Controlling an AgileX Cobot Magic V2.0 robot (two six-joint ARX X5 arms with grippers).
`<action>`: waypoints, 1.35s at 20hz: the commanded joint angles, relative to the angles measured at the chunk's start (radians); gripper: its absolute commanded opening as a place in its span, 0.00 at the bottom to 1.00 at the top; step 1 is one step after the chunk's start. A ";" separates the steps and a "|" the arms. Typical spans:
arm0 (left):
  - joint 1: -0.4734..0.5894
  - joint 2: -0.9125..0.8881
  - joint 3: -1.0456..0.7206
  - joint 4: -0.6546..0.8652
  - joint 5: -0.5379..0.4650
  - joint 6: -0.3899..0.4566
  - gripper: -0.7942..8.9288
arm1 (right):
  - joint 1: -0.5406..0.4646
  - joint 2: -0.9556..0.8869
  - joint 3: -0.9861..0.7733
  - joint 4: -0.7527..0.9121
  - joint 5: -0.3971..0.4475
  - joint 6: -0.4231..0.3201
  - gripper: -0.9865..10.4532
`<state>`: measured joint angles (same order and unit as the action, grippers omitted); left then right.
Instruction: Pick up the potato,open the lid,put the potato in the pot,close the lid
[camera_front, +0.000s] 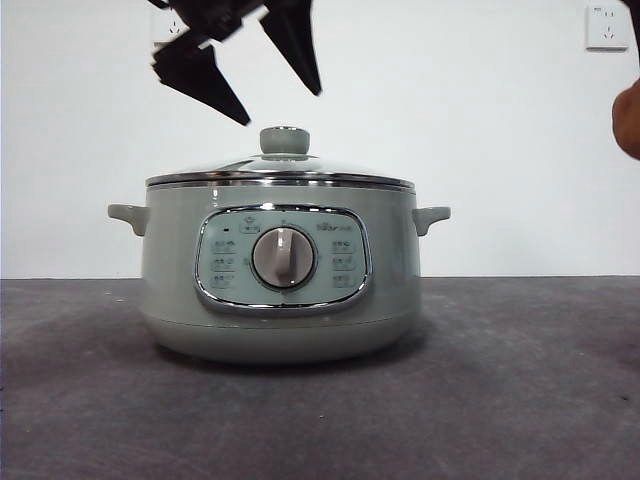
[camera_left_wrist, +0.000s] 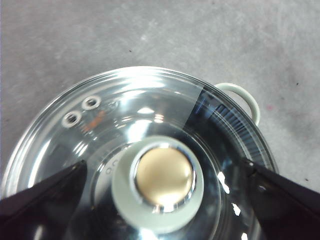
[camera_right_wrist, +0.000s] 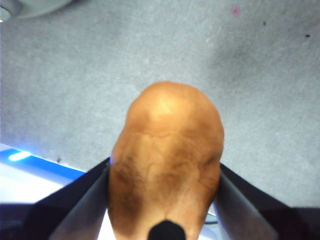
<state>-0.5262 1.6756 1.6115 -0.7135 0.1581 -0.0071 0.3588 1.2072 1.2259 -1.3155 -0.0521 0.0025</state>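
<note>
The potato (camera_right_wrist: 167, 160) sits pinched between the two fingers (camera_right_wrist: 85, 205) of the right gripper (camera_right_wrist: 165, 200), its orange-brown skin pressed on both flanks and its rounded end sticking out past the tips; in the front view only a brown sliver of it (camera_front: 628, 120) shows at the 3 o'clock edge, high above the bench (camera_front: 520, 380) and well apart from the pot (camera_front: 280, 290). It is held off to that side, I judge, so the way stays free for the other arm to take the cover off first. The pot stands in the middle of the grey bench with its dial facing the front camera, and the lid (camera_front: 280, 172) is seated flat on its rim, so the pot is closed. Above it, around 11 to 12 o'clock of the pale green knob (camera_front: 284, 139), hangs the left gripper (camera_front: 283, 105), its fingers (camera_front: 205, 80) spread wide and touching nothing. From the left wrist view the knob (camera_left_wrist: 162, 182) lies centred between those two black fingers (camera_left_wrist: 45, 192), with glass showing on either side, which looks like an alignment for closing on the knob. The opening step seems about to begin; nothing has gone into the pot yet.
</note>
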 joint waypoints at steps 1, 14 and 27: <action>-0.014 0.031 0.009 0.000 -0.005 0.020 0.69 | 0.000 -0.018 -0.001 0.001 0.000 -0.007 0.08; -0.048 0.074 0.009 -0.037 -0.106 0.029 0.62 | 0.000 -0.032 -0.001 0.010 0.000 -0.007 0.08; -0.051 0.074 0.009 -0.003 -0.132 0.061 0.07 | 0.000 -0.032 -0.001 0.012 -0.001 -0.007 0.08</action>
<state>-0.5728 1.7378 1.6176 -0.7399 0.0387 0.0410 0.3588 1.1786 1.2259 -1.3079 -0.0521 0.0025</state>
